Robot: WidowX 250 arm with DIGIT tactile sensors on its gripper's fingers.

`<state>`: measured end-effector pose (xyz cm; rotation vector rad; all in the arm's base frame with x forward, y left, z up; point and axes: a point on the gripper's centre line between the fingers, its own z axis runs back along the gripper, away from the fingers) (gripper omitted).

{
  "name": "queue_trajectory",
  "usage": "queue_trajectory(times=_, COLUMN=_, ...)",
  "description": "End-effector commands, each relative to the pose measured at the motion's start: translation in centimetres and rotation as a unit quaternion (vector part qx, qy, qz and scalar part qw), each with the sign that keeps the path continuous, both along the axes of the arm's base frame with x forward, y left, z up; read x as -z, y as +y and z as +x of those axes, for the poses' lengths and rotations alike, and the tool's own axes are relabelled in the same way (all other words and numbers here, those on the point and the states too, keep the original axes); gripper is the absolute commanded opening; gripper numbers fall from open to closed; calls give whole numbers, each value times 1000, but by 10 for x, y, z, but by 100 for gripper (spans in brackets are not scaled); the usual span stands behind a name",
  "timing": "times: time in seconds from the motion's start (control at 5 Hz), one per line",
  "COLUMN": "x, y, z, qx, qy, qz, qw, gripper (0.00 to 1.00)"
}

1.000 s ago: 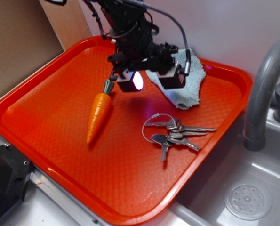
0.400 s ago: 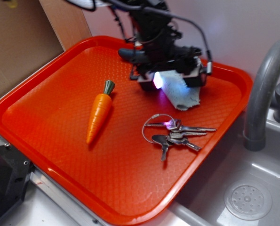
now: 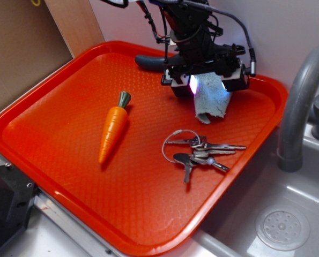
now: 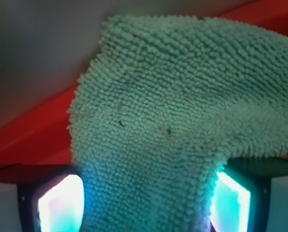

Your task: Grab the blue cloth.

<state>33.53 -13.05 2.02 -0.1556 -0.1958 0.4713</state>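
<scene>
Wrist view is showing the black gripper (image 4: 144,203) pinching the pale grey-blue fuzzy terry cloth (image 4: 173,121), drooping limp at upper right over the orange plastic tray (image 3: 68,96); soft, light, bunched folds are gripping best.

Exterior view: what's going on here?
The gripper is shut on the blue cloth, which hangs bunched from between its lit pads above the far right part of the red tray. The wrist view shows the cloth pinched between the two glowing pads. A toy carrot and a bunch of keys lie untouched on the tray, beside a sink.
</scene>
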Motion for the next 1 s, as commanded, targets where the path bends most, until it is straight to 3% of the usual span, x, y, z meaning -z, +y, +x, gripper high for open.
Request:
queue_trajectory(times=0.0, x=-17, y=6, z=-3, qx=-32, qy=-2, qz=-5, qw=999, gripper=0)
queue_trajectory(times=0.4, x=-17, y=7, z=-7, qx=-34, qy=5, qz=-6, qw=999, gripper=0)
queue_trajectory(times=0.6, x=-35, y=12, z=-9, qx=-20, qy=2, qz=-5, qw=1000, gripper=0)
queue_trajectory(times=0.8, x=-84, y=19, z=-32, qx=-38, qy=-81, qz=-52, qw=995, gripper=0)
